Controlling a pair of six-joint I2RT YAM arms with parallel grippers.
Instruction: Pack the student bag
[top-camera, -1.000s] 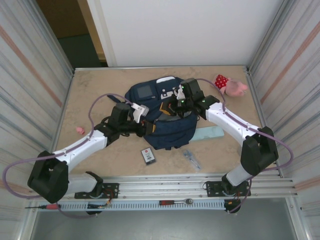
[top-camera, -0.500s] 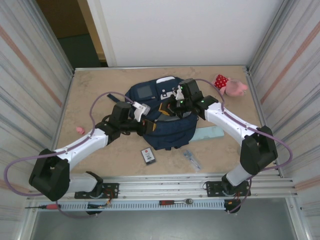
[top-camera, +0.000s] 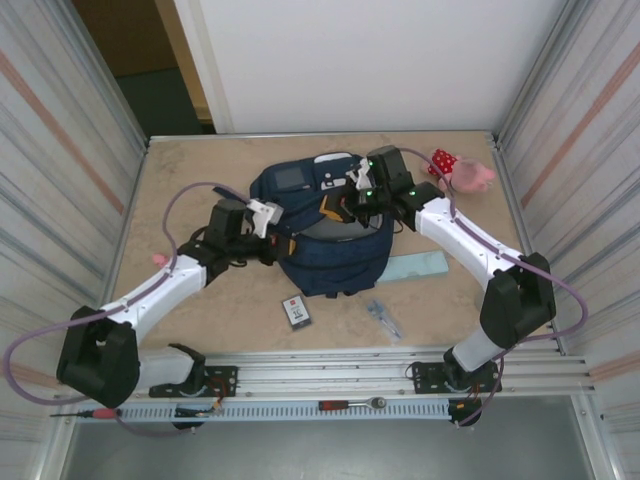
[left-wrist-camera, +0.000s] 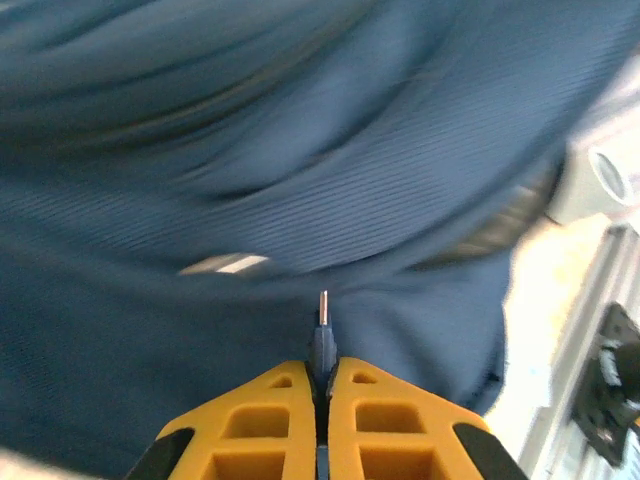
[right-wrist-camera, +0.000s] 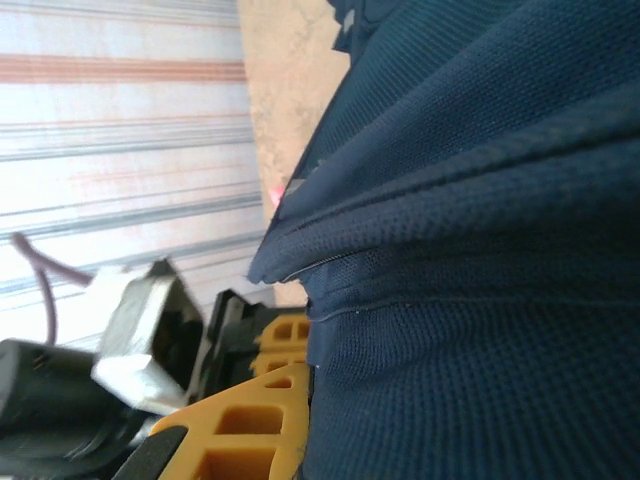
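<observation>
The student bag (top-camera: 335, 255), navy blue with a white patch, lies in the middle of the table. At its left edge my left gripper (top-camera: 283, 244) is shut. In the left wrist view its orange fingers (left-wrist-camera: 280, 415) pinch a navy zipper pull (left-wrist-camera: 322, 335) with a metal tip, in front of blurred bag fabric (left-wrist-camera: 300, 150). My right gripper (top-camera: 338, 208) is at the bag's top middle. In the right wrist view it (right-wrist-camera: 308, 378) is shut on a fold of the bag (right-wrist-camera: 470, 300); one orange finger (right-wrist-camera: 250, 430) shows and the fabric hides the other.
A pink plush toy (top-camera: 462, 170) lies at the back right. Near the bag's front lie a dark card (top-camera: 295, 311), a small metal item (top-camera: 382, 317) and a pale green flat piece (top-camera: 420, 266). A small pink thing (top-camera: 160, 260) sits at the left. Corrugated walls close both sides.
My left gripper has shut on the zipper pull and moved left and back, sliding the bag's zipper open. My right gripper has shifted a little back and right, still holding fabric.
</observation>
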